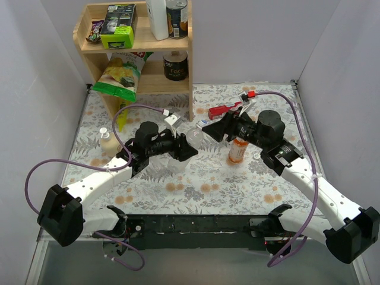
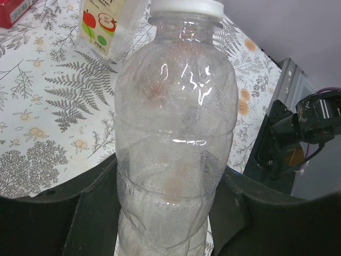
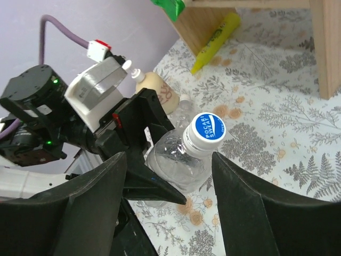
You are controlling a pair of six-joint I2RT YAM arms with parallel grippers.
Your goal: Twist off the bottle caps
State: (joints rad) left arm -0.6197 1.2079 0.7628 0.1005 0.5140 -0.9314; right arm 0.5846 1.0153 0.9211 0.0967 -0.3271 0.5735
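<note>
My left gripper [image 2: 170, 205] is shut on the lower body of a clear colourless bottle [image 2: 176, 128] and holds it tilted over the table middle; its white cap [image 2: 186, 7] is on. In the right wrist view the cap [image 3: 206, 131] has a blue top. My right gripper [image 3: 169, 158] is open, its fingers just short of the cap, not touching. In the top view the left gripper [image 1: 182, 149], the bottle [image 1: 193, 140] and the right gripper [image 1: 212, 130] meet at the centre. An orange see-through bottle stands under my right arm.
A wooden shelf [image 1: 178, 83] at the back left holds a green snack bag [image 1: 121, 75], a white container [image 1: 157, 18] and dark tins [image 1: 176, 12]. A beige bottle [image 1: 107, 142] stands at the left, a red item [image 1: 221, 111] behind the grippers. A yellow tube [image 3: 216, 40] lies by the shelf and a juice carton [image 2: 103, 24] lies on the table.
</note>
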